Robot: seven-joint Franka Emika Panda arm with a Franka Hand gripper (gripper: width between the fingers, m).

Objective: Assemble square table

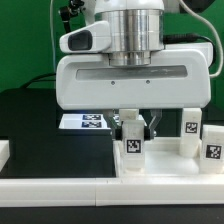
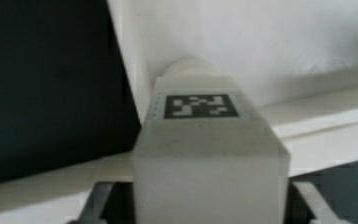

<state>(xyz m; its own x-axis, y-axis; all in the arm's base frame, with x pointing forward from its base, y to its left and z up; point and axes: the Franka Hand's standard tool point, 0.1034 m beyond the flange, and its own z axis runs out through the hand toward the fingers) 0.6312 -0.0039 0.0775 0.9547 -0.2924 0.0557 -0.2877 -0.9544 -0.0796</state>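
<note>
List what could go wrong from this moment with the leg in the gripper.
1. The gripper holds one leg near its upper end only; it might tilt or slip when pressed down.
2. Two other legs stand upright close by on the exterior view's right; a sideways move might topple them.
3. The wrist view shows mostly the held leg, so the spot under its lower end is hidden and misalignment could go unseen.

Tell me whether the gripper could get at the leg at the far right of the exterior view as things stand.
Probably not right away: the gripper already looks closed on another leg. The far-right leg stands upright with nothing above it, so the way looks free once that one is released.
</note>
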